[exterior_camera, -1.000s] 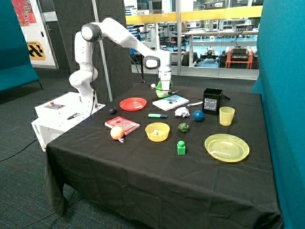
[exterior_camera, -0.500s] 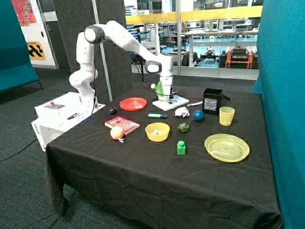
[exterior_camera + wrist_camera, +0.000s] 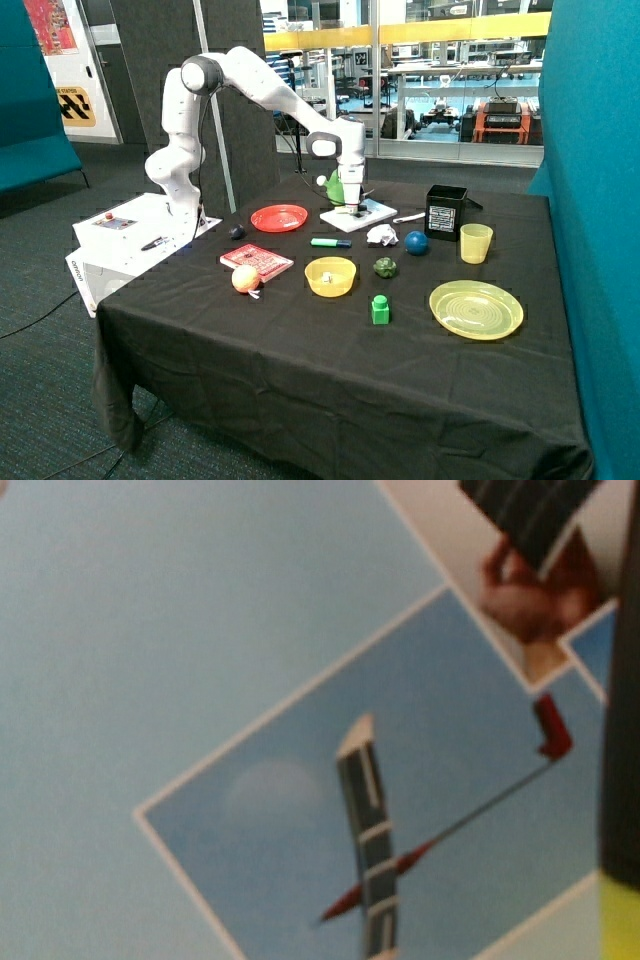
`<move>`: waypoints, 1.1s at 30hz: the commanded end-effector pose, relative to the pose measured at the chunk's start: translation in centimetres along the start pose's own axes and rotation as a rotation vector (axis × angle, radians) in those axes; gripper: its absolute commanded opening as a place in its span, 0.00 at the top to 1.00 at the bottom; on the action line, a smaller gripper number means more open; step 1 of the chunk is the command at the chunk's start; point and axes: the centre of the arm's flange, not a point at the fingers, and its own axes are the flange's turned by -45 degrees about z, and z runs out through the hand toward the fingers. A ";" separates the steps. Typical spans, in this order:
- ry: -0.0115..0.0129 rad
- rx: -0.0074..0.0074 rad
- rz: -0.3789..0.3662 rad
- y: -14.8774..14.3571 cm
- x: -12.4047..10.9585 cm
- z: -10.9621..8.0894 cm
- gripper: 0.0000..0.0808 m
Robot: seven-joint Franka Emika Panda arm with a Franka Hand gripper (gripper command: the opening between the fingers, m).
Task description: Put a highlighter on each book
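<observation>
The white book (image 3: 373, 213) lies at the back of the table next to the red plate. My gripper (image 3: 352, 205) is down right over it, shut on a dark highlighter with a yellow end (image 3: 620, 780). In the wrist view the book's cover (image 3: 250, 630) fills the picture, very close. A green highlighter (image 3: 330, 242) lies on the cloth just in front of the white book. The red book (image 3: 257, 261) lies nearer the front, with nothing on it.
A red plate (image 3: 279, 217), a yellow bowl (image 3: 330, 275), an orange fruit (image 3: 245, 278), a green block (image 3: 380, 309), a blue ball (image 3: 416, 242), crumpled paper (image 3: 381, 235), a black box (image 3: 445, 210), a yellow cup (image 3: 476, 242) and a yellow plate (image 3: 476, 308) stand around.
My gripper has come down with the dark highlighter from above the white book to just over its cover. Nothing else has moved.
</observation>
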 end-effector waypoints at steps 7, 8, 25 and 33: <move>0.0009 -0.0001 -0.003 0.2 -0.4 0.8 0.32; 0.0009 -0.0001 -0.003 0.3 -0.5 0.8 0.30; 0.0009 -0.0001 -0.004 0.9 -1.5 0.5 0.14; 0.0009 -0.0001 -0.016 0.7 -1.7 -0.3 0.15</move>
